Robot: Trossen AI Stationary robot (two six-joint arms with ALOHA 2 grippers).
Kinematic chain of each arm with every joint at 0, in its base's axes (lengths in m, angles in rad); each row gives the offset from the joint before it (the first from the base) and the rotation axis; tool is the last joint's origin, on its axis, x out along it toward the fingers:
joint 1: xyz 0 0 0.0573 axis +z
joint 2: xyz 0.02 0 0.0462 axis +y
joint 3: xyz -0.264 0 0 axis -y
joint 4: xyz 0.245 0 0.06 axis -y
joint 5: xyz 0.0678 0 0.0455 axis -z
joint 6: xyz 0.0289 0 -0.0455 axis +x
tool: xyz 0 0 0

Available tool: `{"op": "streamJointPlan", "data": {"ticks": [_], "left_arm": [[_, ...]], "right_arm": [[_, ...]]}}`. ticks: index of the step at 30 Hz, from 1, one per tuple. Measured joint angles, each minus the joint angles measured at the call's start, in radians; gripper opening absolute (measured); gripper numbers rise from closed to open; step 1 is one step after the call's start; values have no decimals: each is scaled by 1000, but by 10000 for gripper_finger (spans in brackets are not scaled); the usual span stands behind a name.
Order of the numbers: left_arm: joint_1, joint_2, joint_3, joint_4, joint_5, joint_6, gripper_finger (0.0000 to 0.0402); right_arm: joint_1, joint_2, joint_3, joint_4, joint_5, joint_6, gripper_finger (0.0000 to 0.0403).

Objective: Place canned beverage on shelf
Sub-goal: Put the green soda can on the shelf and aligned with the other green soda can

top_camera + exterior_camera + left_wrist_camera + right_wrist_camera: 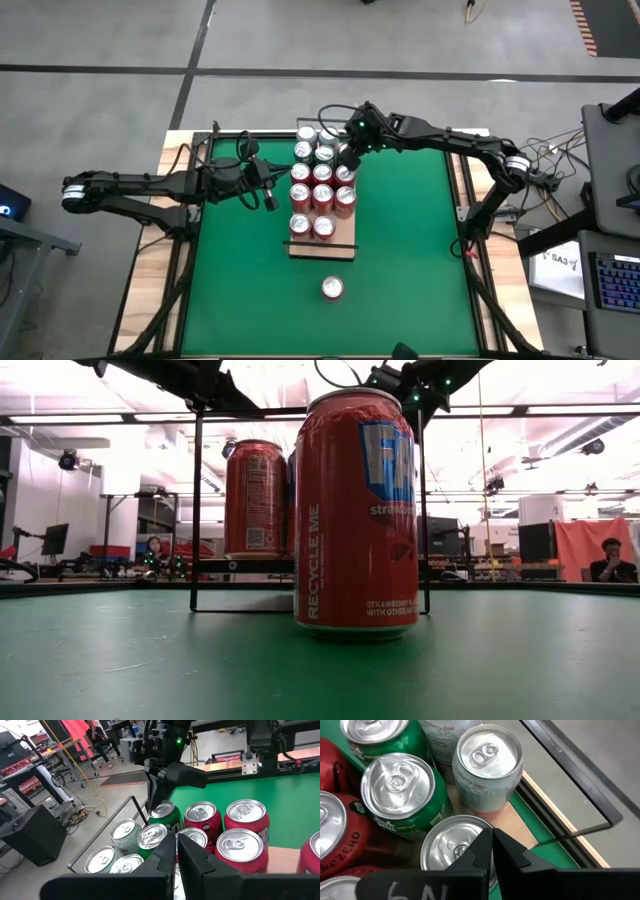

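— Where are the hands?
— Right hand (345,158) clenched empty above the cans on the shelf (322,249); left hand (270,200) clenched empty beside them.
— And the loose can?
— One red can (332,288) stands on the counter (410,260), near the shelf's end.

Red cans (321,196), green cans (400,795), pale wood-grain shelf (322,250), green mat (400,250).

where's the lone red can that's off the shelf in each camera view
High view: lone can, on the green mat below the shelf.
Low view: the big red can in front, centre.
Left wrist view: not in it.
Right wrist view: not in it.
Landmarks: the shelf's black end rails, the near one just behind the can in the low view, the far one in both wrist views.
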Motion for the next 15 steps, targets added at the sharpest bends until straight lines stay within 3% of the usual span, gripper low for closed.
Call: {"op": "streamJointPlan", "data": {"ticks": [15], "left_arm": [[0,0,0,-3,0,1,0]], "right_arm": [[0,-18,0,-44,22,67,9]]}}
